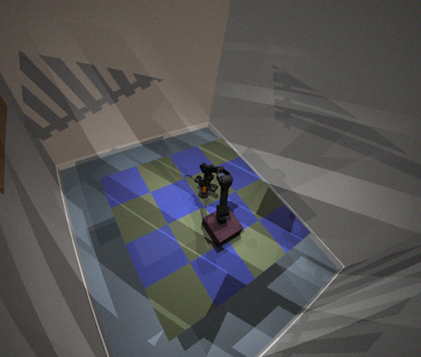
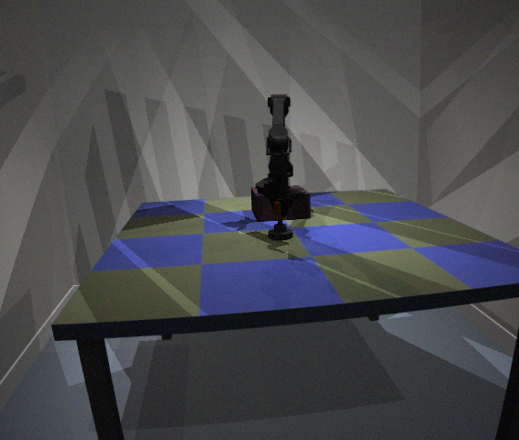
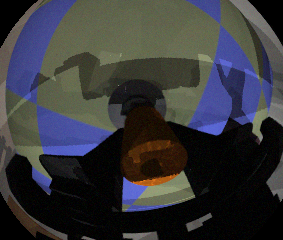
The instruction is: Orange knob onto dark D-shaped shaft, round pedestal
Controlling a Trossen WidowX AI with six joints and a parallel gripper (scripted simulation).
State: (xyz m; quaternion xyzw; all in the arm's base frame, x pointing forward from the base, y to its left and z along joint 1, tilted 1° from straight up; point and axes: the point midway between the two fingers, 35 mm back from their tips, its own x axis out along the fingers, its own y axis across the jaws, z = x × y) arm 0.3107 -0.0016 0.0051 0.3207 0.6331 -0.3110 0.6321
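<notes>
My pincer (image 1: 204,187) (image 2: 279,208) (image 3: 145,128) is part-way open, its two fingers closed on the sides of the orange knob (image 1: 204,189) (image 2: 277,208) (image 3: 153,132). In the wrist view one finger stands at the knob's 8 o'clock and the other at its 4 o'clock.

The round pedestal (image 1: 203,195) (image 2: 280,233) (image 3: 115,111) bears the dark shaft (image 2: 279,224), which rises from its middle. The knob is over the pedestal, and in the exterior view a dark stretch of shaft shows below it, so it is not fully down. How much shaft, if any, is inside the hole I cannot tell (nor where the flat sides point).

The knob looks roughly upright in the exterior view. Through my wrist view it is brownish orange, broad and rounded at the near end, with a brighter rim at 6 o'clock and a dark patch on that end; it looks narrower towards the pedestal, at 12 o'clock.

From above, the pedestal sits at 11 o'clock from my plum base (image 1: 224,230) (image 2: 259,208), on the blue-and-olive checkered table top (image 1: 166,245) (image 2: 259,284).
</notes>
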